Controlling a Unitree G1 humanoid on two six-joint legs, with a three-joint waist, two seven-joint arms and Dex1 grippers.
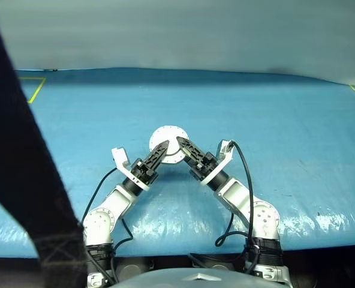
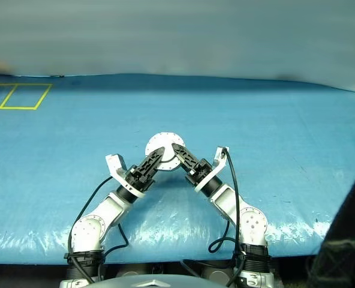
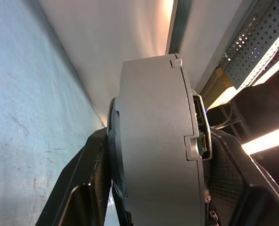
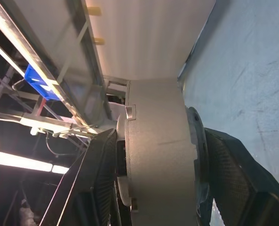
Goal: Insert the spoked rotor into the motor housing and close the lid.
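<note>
Left gripper [image 1: 163, 147] and right gripper [image 1: 183, 144] both clamped on motor housing [image 1: 168, 144], lid [image 3: 153, 141] closed, held flat above blue table [image 1: 285, 150]. Probably rigid, heavy, smooth metal; best pinched across flat faces.

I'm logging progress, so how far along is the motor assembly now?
The motor housing looks closed, its lid shut; no rotor lies on the table. The left pincer and right pincer both clamp it. Setting it down remains.
</note>
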